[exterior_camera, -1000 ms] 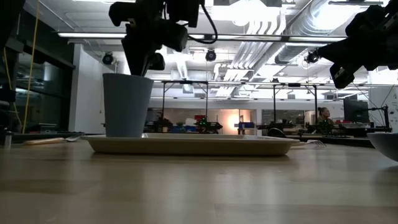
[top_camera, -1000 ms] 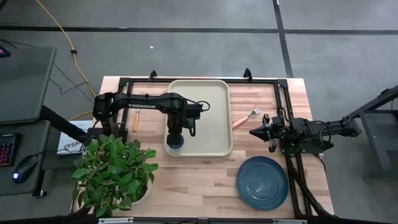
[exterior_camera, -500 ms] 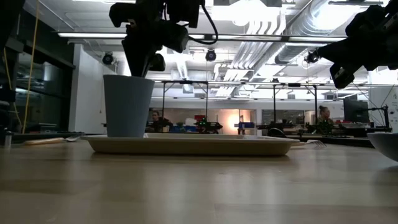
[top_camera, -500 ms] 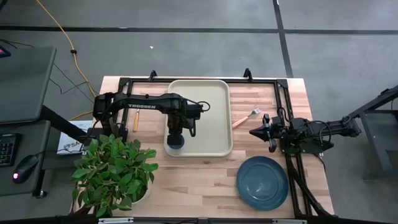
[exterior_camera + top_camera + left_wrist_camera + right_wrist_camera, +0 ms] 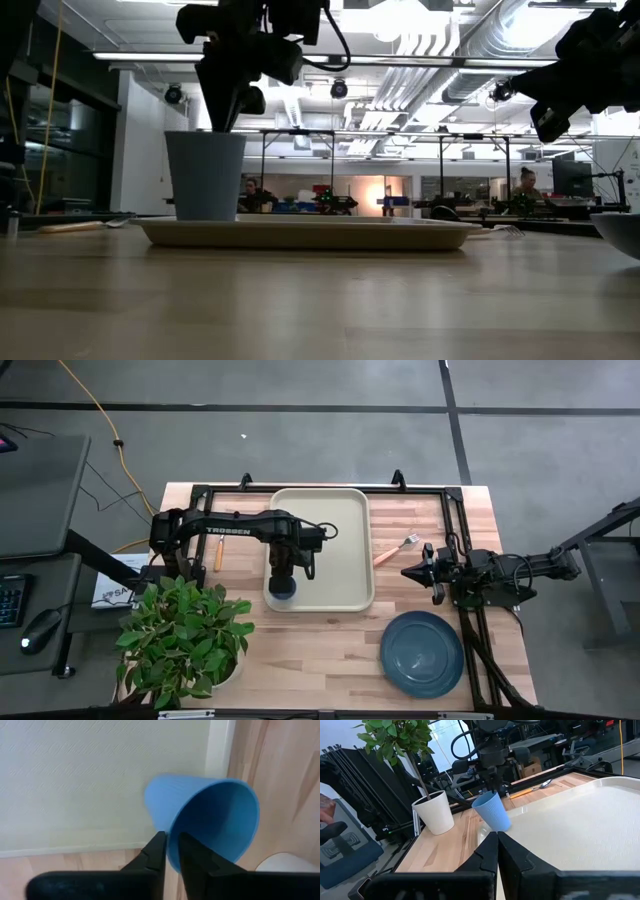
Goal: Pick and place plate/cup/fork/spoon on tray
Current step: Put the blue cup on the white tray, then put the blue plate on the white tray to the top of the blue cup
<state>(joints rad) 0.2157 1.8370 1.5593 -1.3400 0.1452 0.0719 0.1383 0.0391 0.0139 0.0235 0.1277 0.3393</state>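
**Cup set down at the tray's near corner, claw starting to open**

The left claw (image 5: 284,574) hangs over the cup (image 5: 284,590), its two fingers (image 5: 156,854) just starting to part at the cup's rim, one inside and one outside the wall. The cup stands on the tray (image 5: 345,510), in the corner nearest the potted plant (image 5: 185,630); from worktop height its base looks settled on the tray floor, though I cannot be sure all weight is off the claw.

To finish well, I'd judge the fingers should part fully before the arm lifts, and the lift should go straight up, since a light cup held by its rim could tip if dragged sideways.

The right claw (image 5: 432,576) waits over the worktop (image 5: 330,650) beside the tray, fingers pressed together on nothing. The fork (image 5: 396,549) lies just beside the tray's right edge, the plate (image 5: 421,653) sits well apart near the front, and the spoon (image 5: 219,550) lies beyond the left arm.
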